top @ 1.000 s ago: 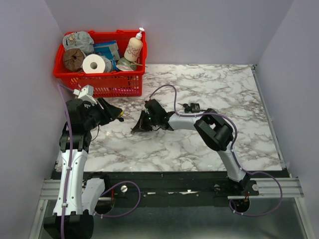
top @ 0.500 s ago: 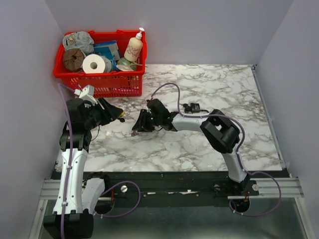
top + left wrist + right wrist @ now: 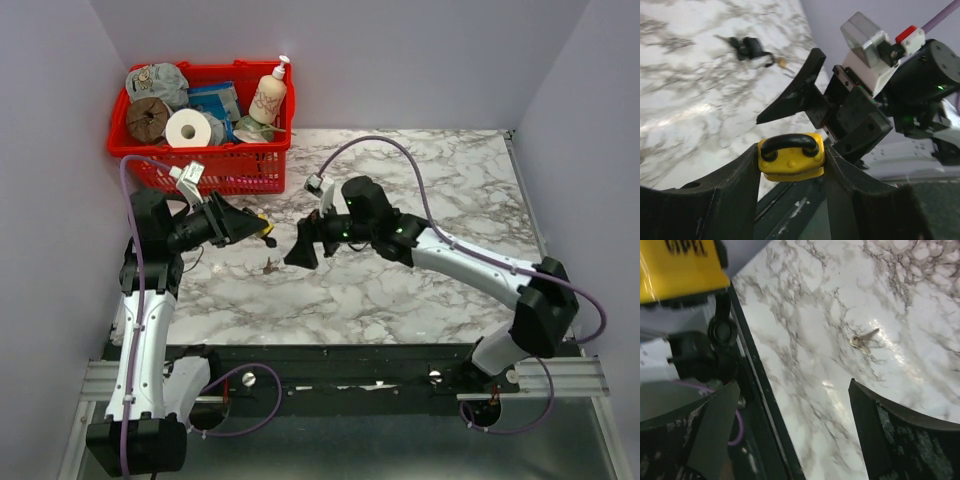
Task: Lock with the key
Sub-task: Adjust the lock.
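A yellow padlock with a black shackle sits clamped between my left gripper's fingers, held above the table's left side. A small brass key lies flat on the marble, seen from above just below the padlock. My right gripper hovers right of the padlock, above the key, with its jaws wide apart and nothing between them. The padlock's yellow body shows at the top left of the right wrist view.
A red basket of household items stands at the back left. A small black object lies on the marble beyond the right gripper. Grey walls close in the left, back and right sides. The table's front edge runs well in front of the key.
My right gripper has opened, risen off the table and moved slightly right, leaving the key lying there. The left gripper has carried the padlock to the right, toward the right gripper.
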